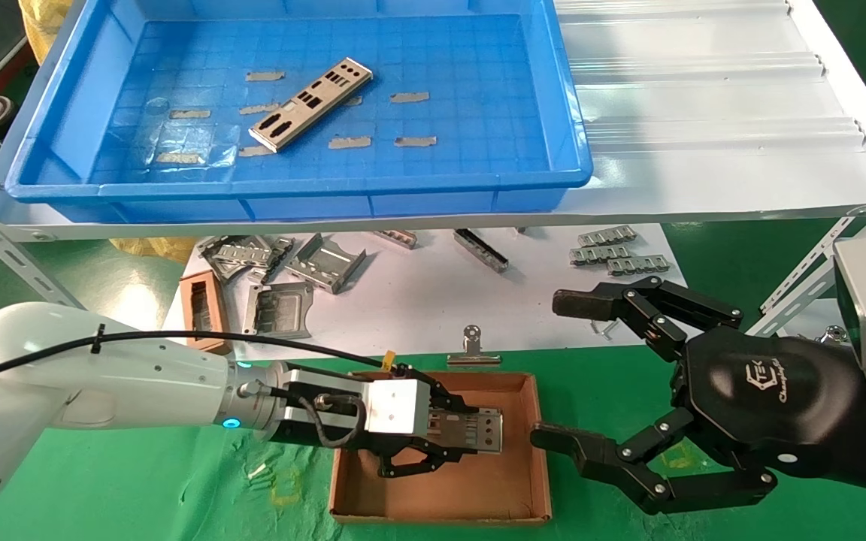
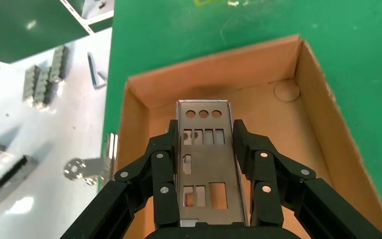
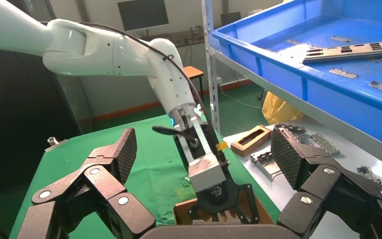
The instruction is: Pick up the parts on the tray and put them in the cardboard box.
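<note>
My left gripper [image 1: 470, 432] is shut on a thin silver punched plate [image 1: 478, 430] and holds it low inside the brown cardboard box [image 1: 523, 481] on the green mat. In the left wrist view the plate [image 2: 206, 164] sits between both fingers [image 2: 165, 164], above the box floor [image 2: 268, 124]. A second silver plate [image 1: 311, 104] lies diagonally in the blue tray [image 1: 568, 113] on the upper shelf; it also shows in the right wrist view [image 3: 353, 51]. My right gripper [image 1: 546, 368] is open and empty, just right of the box.
Several torn tape strips [image 1: 410, 97] lie on the tray floor. Below the shelf, on a white sheet, lie folded grey brackets [image 1: 324, 263], small metal pieces [image 1: 613, 252], a narrow brown frame block [image 1: 204, 309] and a binder clip [image 1: 472, 347] at the box's far edge.
</note>
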